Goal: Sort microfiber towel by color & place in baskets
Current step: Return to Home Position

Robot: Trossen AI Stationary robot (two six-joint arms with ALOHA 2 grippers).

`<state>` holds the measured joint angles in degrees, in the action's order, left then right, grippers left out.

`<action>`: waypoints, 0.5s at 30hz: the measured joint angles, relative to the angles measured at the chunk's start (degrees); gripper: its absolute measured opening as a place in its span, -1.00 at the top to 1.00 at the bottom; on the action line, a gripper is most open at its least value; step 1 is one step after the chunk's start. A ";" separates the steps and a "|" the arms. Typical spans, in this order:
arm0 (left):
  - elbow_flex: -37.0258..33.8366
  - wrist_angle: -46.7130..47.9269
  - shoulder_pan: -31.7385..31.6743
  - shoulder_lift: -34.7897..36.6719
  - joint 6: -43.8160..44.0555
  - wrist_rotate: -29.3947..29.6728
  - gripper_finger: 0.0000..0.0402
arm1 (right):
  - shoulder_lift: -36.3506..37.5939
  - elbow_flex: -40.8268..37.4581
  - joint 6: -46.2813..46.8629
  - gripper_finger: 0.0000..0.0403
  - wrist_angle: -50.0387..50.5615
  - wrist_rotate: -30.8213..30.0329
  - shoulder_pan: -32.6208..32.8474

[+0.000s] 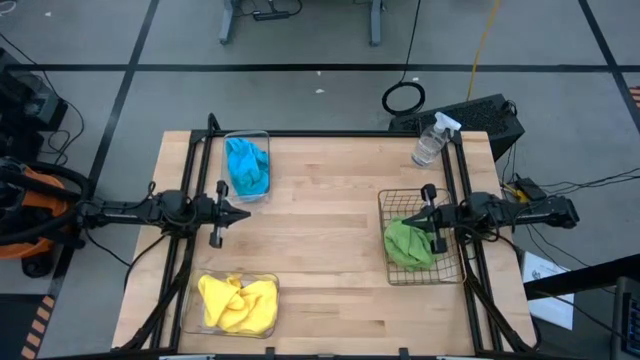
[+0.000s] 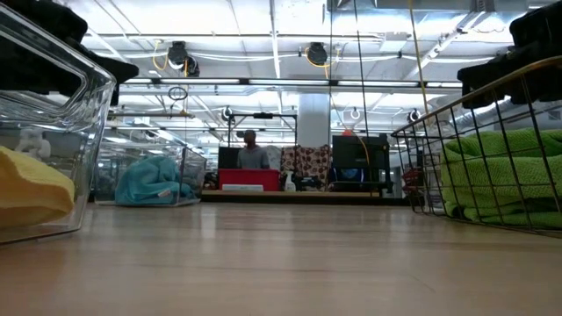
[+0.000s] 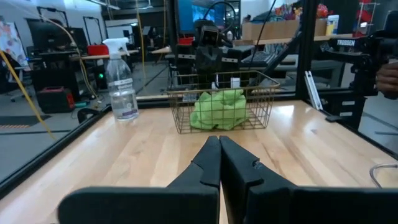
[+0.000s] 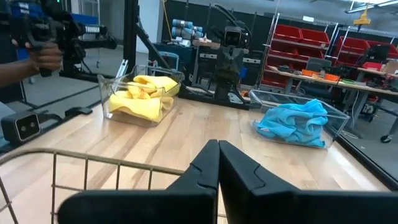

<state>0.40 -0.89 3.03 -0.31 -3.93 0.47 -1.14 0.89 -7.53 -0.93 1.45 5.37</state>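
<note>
**Sorted state.** We see the left fingers (image 3: 210, 163) pressed together over bare tabletop (image 1: 320, 250). To one side of them lie the blue towels (image 1: 247, 165) in a clear tub (image 1: 262, 138), to the other the yellow towels (image 1: 237, 303) in a second tub (image 4: 107, 99). The right fingers (image 4: 208, 163), likewise pressed together, hover over the wire basket (image 1: 392, 205), directly above the green towels (image 1: 410, 243). A spray bottle (image 1: 430, 143) stands beyond.

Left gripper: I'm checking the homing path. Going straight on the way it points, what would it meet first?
Probably the right gripper's fingers, above the wire basket; the left gripper, shut, points at them across the tabletop. Their height is about the same.
</note>
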 joint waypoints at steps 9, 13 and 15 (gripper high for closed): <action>-0.02 0.15 0.00 0.00 0.55 -0.33 0.99 | -0.49 0.00 2.14 1.00 -0.02 0.11 0.00; -0.04 0.18 0.00 0.00 0.14 -0.33 0.99 | -0.45 0.00 1.03 1.00 -0.02 0.09 0.00; -0.04 0.06 0.00 0.04 -0.98 -0.34 0.99 | -0.07 0.00 0.93 1.00 -0.02 0.09 0.00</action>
<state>0.36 -0.82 3.03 -0.27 -4.91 0.13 -1.21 0.89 -6.60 -0.95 1.54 5.37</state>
